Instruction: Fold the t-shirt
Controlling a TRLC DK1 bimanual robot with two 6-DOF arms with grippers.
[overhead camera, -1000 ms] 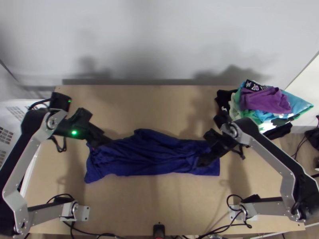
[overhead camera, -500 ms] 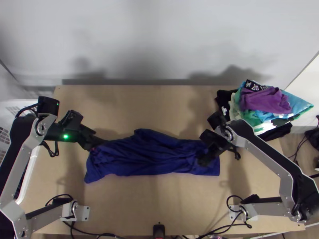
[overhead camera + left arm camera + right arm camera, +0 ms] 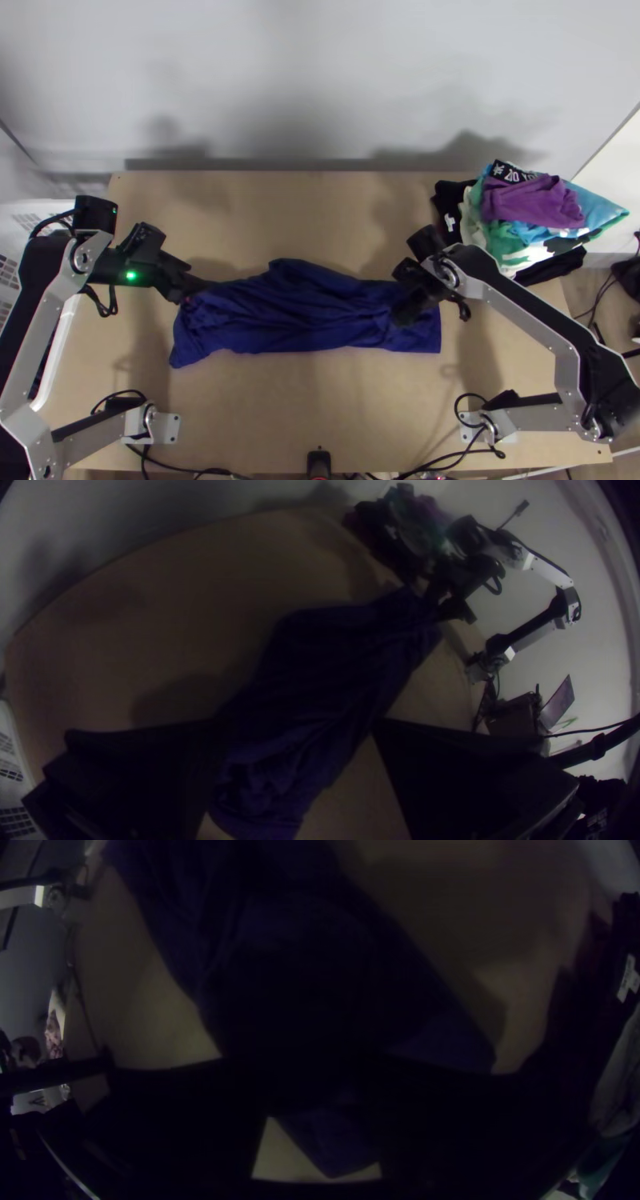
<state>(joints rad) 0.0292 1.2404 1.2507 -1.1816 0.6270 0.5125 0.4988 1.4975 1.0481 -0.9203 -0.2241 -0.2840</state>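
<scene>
Can see a dark blue t-shirt (image 3: 296,320) lying across the middle of the table (image 3: 320,400) in a long, narrow strip — creased along much of its length, rucked at the left end, flatter at the right, with a fairly straight edge there. Notice also a raised bulge along the far side, a little left of centre. Can't tell the number of layers.

Find the left hand (image 3: 200,278) at the far side of the shirt's left end, angled in toward the cloth. Can see wide-spread black fingers (image 3: 147,767) in the left wrist view, with blue cloth between them and without any visible grip on it. Find the right hand (image 3: 402,316) over the shirt's right part, just in from the end. Can see it parted too in the right wrist view, with a bit of cloth and pale tabletop in the gap — too dark to tell about any contact.

Spot a heap of clothes (image 3: 532,202) at the table's far right corner, purple on top, and a white slotted basket (image 3: 54,364) beside the left edge.
</scene>
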